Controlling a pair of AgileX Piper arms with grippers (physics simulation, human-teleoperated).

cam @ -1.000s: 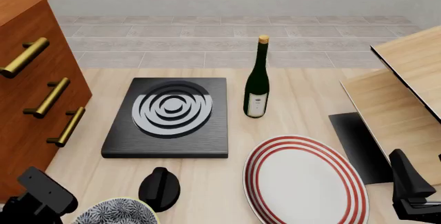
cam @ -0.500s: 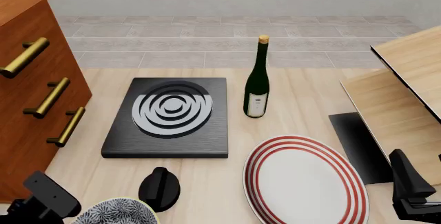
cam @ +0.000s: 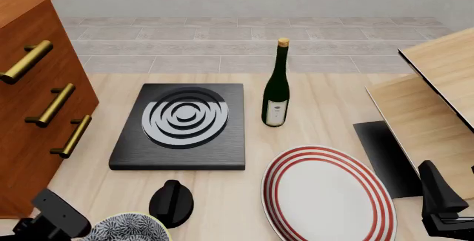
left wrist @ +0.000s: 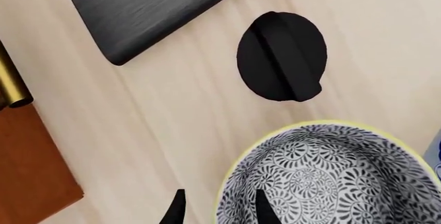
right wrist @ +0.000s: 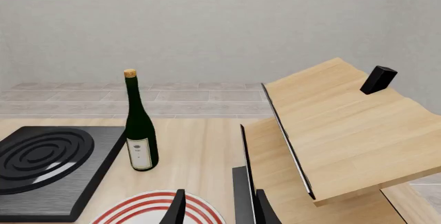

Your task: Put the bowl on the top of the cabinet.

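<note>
The bowl (cam: pixel 126 228), small with a dark blue-and-white floral pattern, sits at the table's near left edge, partly cut off in the front view. In the left wrist view the bowl (left wrist: pixel 324 177) fills one corner. My left gripper (left wrist: pixel 219 209) is open, one finger outside the pale rim and one inside it. The front view shows the left gripper (cam: pixel 68 223) just left of the bowl. The reddish-brown cabinet (cam: pixel 30 108) with brass handles stands tall at the far left; its top is partly in view. My right gripper (cam: pixel 443 206) hangs open at the near right, holding nothing.
A black knob (cam: pixel 171 201) lies just behind the bowl. Farther back are a black hob plate (cam: pixel 181 125) and a green wine bottle (cam: pixel 276 91). A large white plate with red rings (cam: pixel 326 194) is centre-right. Light-wood boards (cam: pixel 433 96) with black edges stand at the right.
My left gripper has shifted right and toward the near edge, closing in on the bowl's rim. The bowl and the right arm have not moved.
</note>
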